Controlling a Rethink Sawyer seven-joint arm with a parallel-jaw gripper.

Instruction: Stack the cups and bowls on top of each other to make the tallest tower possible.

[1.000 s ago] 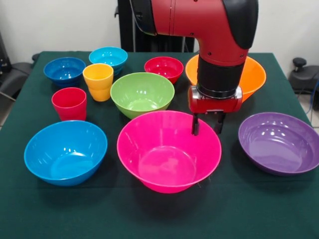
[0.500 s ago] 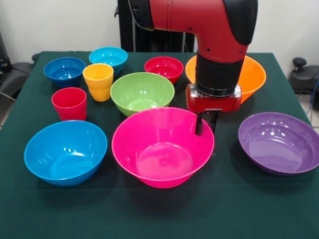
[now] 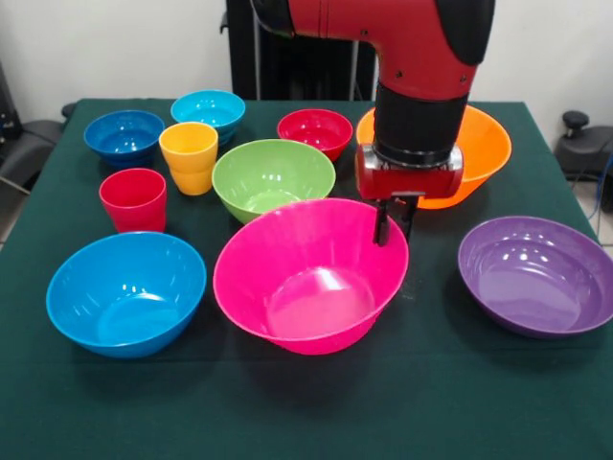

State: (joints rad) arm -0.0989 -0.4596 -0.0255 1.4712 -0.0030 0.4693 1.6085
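Now the tool (image 3: 393, 226) is clenched on the rim of the pink bowl (image 3: 306, 278), which is tilted with that side raised off the green surface (image 3: 431, 402), between blue bowl (image 3: 124, 292) and purple bowl (image 3: 536, 275)

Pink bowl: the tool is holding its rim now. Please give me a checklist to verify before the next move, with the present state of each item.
1. Grip: the tool is closed on the rim of the pink bowl, one finger inside the wall. Ok.
2. Bowl level: it is tilted, the gripped side higher. Not ok.
3. Bowl fully off the table: cannot tell.
4. Clearance to the green bowl: the rims appear to overlap in this view. Cannot tell.
5. Purple bowl as a possible base: upright and empty. Ok.
6. Orange bowl behind the arm: partly hidden. Cannot tell.
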